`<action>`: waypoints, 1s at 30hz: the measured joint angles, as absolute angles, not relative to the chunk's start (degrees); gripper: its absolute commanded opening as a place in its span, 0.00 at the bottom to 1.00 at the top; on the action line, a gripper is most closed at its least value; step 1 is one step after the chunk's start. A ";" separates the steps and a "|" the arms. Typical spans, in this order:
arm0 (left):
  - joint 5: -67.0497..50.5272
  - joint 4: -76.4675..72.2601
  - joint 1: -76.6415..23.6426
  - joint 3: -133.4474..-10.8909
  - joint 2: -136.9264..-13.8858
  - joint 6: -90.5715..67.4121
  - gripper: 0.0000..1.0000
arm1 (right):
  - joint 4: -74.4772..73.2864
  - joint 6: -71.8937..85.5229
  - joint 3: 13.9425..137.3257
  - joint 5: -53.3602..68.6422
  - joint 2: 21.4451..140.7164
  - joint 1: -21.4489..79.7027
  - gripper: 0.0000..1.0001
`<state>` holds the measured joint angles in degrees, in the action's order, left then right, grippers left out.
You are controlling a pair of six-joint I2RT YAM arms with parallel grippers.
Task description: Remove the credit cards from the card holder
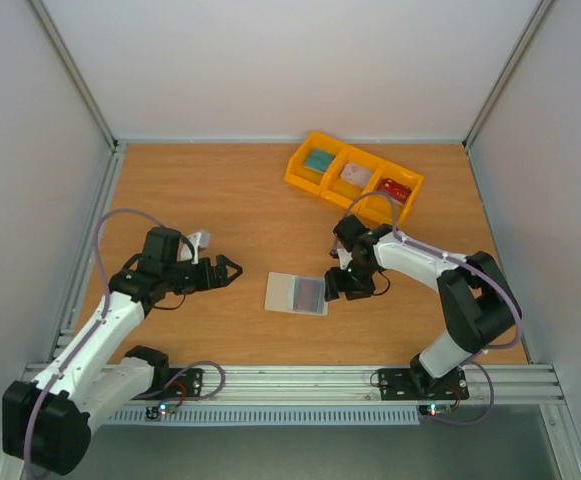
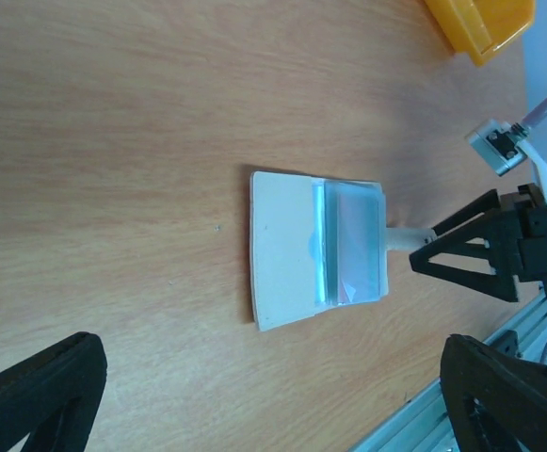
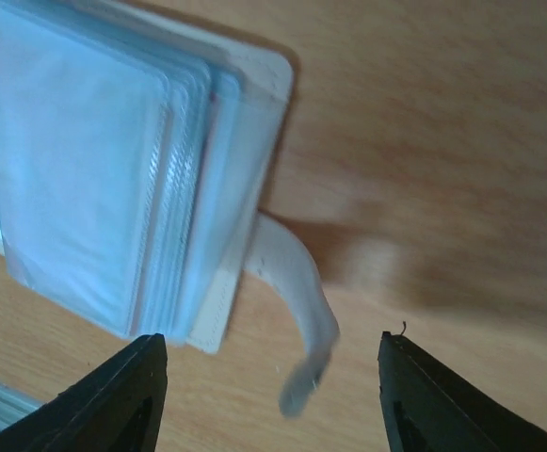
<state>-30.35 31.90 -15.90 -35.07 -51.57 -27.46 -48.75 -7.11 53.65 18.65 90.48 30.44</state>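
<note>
The card holder lies open and flat on the table, cream-white with pale blue sleeves; in the top view its right half looks reddish. Its snap tab curls up off the right edge. My right gripper is at that edge, open, with the tab hanging between its fingers and touching neither. My left gripper is open and empty, a short way left of the holder. A red credit card and a pale one lie in the yellow bin.
The yellow three-compartment bin stands at the back, right of centre; its left compartment holds a teal item. The aluminium rail runs along the near edge. White walls close in the table on three sides.
</note>
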 measured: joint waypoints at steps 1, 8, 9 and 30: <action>-30.65 31.90 -15.92 -35.07 -52.14 -27.92 0.95 | -47.57 -6.94 53.63 19.25 91.39 30.44 0.58; -32.67 28.45 -18.22 -34.37 -58.24 -33.93 0.90 | -42.59 -7.01 53.74 20.88 95.94 30.44 0.52; -32.93 27.70 -19.11 -34.30 -60.27 -34.63 0.90 | -42.09 -7.05 53.71 20.88 95.94 30.44 0.51; -41.12 8.56 -25.65 -40.47 -94.98 -43.16 0.36 | -31.11 -8.19 51.29 36.84 99.04 29.43 0.49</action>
